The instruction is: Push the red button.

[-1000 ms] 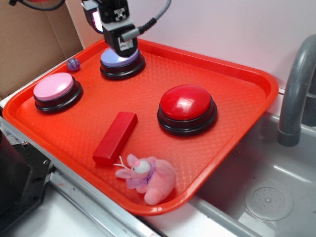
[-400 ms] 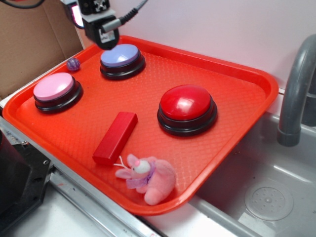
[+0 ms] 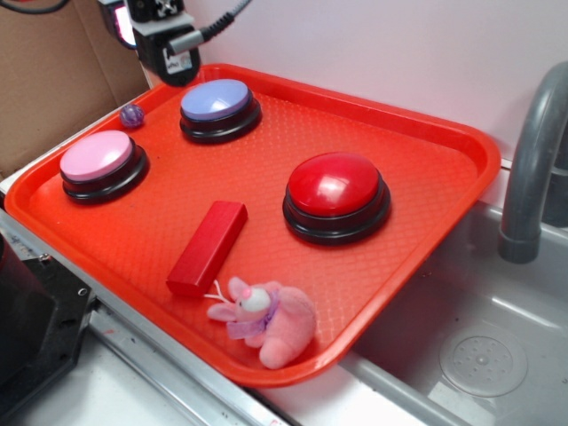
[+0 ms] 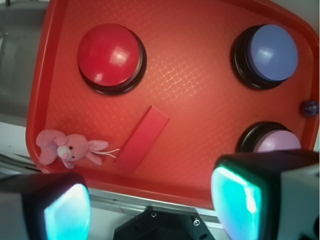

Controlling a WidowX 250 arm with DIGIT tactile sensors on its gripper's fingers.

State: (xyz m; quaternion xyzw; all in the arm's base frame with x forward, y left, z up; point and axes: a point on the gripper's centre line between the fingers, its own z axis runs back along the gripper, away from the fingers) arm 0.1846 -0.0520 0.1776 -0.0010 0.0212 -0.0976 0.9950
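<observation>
Your gripper (image 3: 169, 64) hangs over the tray near the red block, jaws apart and empty in the wrist view. The red button (image 3: 336, 188) sits right of centre on the tray, well apart from the gripper, with the lavender-blue button (image 3: 216, 100) off to one side.

The gripper (image 3: 169, 67) hangs high at the top left of the exterior view, pointing downward, with a grey cable arcing off its right side. In the wrist view its two fingers (image 4: 245, 197) stand wide apart (nothing between them), pads glowing teal.
</observation>
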